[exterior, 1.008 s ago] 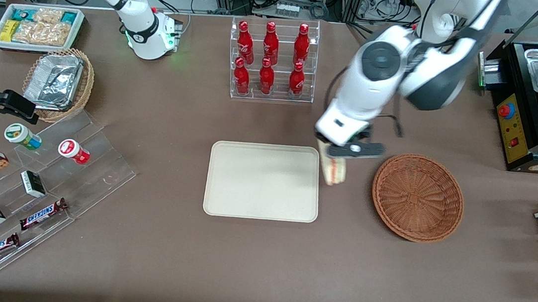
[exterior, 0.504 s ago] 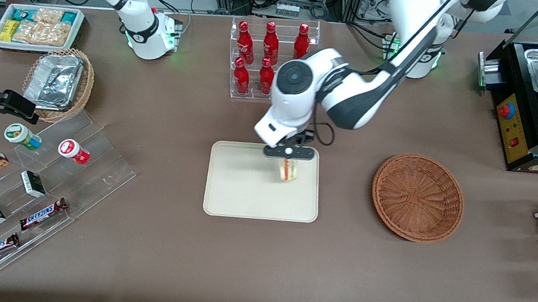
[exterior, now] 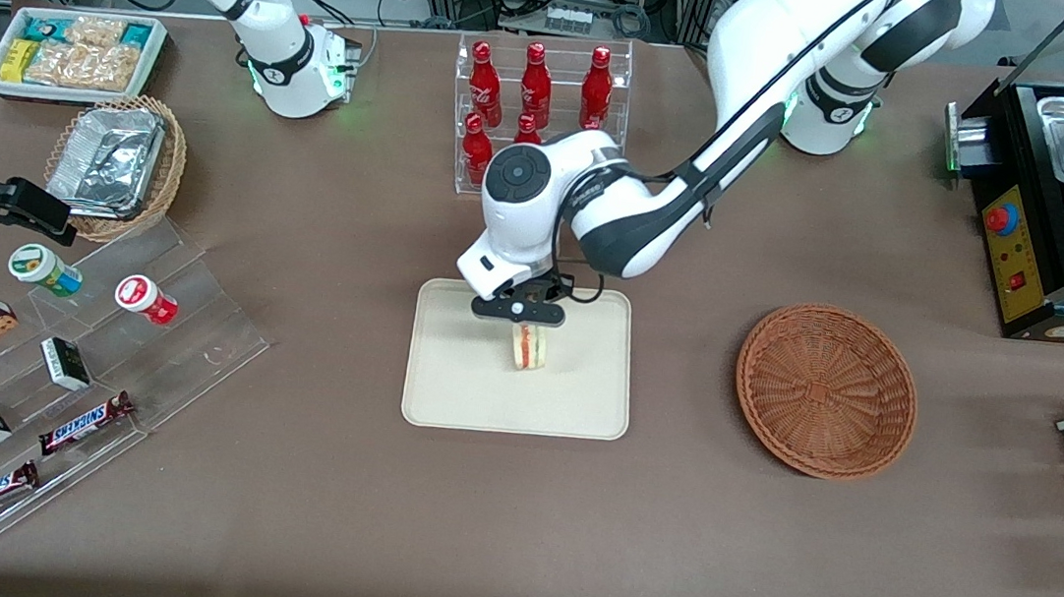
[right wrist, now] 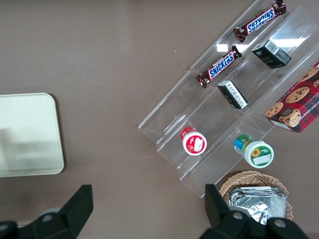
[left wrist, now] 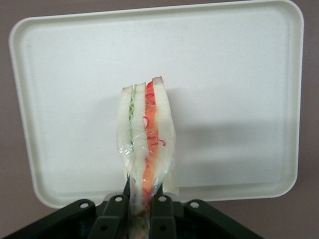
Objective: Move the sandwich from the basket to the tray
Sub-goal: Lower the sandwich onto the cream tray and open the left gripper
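Pincer (exterior: 524, 320) carried sandwich (exterior: 528, 347) farther over tray (exterior: 443, 388).

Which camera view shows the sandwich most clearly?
The left wrist view. There the sandwich fills the middle, its green and red filling visible, pinched by the gripper above the tray. The front view shows it only as a small wedge under the gripper. The right wrist view shows only a tray corner, no sandwich.

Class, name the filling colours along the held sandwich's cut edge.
Green and red-orange, between white bread layers of the sandwich, clamped by the gripper above the tray. Left wrist view shows it best.
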{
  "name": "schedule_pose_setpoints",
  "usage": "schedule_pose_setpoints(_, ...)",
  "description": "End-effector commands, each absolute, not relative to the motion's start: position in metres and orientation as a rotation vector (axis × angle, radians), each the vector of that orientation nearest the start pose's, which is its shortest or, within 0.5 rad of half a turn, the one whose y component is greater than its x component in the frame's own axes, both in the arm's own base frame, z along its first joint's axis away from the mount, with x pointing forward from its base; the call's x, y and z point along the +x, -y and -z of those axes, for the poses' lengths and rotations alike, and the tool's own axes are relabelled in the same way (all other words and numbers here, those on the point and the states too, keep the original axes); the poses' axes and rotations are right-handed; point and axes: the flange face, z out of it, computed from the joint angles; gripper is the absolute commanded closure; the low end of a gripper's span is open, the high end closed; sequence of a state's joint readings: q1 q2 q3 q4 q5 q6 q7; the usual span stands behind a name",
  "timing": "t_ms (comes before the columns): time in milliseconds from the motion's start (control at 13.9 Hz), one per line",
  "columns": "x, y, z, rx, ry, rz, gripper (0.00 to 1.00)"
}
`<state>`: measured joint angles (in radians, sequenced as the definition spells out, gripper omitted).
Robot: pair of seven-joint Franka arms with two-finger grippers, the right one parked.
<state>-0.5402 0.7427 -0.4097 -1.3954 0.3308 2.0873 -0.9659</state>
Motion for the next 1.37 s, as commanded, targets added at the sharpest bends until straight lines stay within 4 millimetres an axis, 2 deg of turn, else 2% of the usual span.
schedule_pose_setpoints(0,0.49,0.556,-0.274,-3.15,-0.09,0.103,1.0)
schedule_pose_setpoints(216,0.49,0.557,-0.255,-3.135,-0.13,0.127,1.0)
schedule_pose_setpoints(360,0.489,0.559,-0.253,-3.128,-0.15,0.147,1.0)
schedule_pose_setpoints(432,0.489,0.559,-0.253,-3.127,-0.149,0.146,0.88)
schedule_pose_setpoints(504,0.489,0.558,-0.253,-3.125,-0.161,0.146,0.48)
schedule_pose_setpoints(576,0.491,0.557,-0.257,-3.123,-0.16,0.15,0.13)
schedule_pose_setpoints(648,0.49,0.557,-0.264,-3.123,-0.145,0.158,0.02)
schedule_pose_setpoints(792,0.495,0.549,-0.284,-3.107,-0.111,0.154,0.01)
schedule_pose_setpoints(936,0.495,0.543,-0.329,-3.095,-0.055,0.18,0.01)
schedule_pose_setpoints(1008,0.499,0.532,-0.356,-3.101,0.03,0.161,0.01)
schedule_pose_setpoints(1152,0.512,0.499,-0.409,-3.097,0.16,0.131,0.01)
schedule_pose_setpoints(1296,0.527,0.455,-0.458,-3.075,0.318,0.102,0.01)
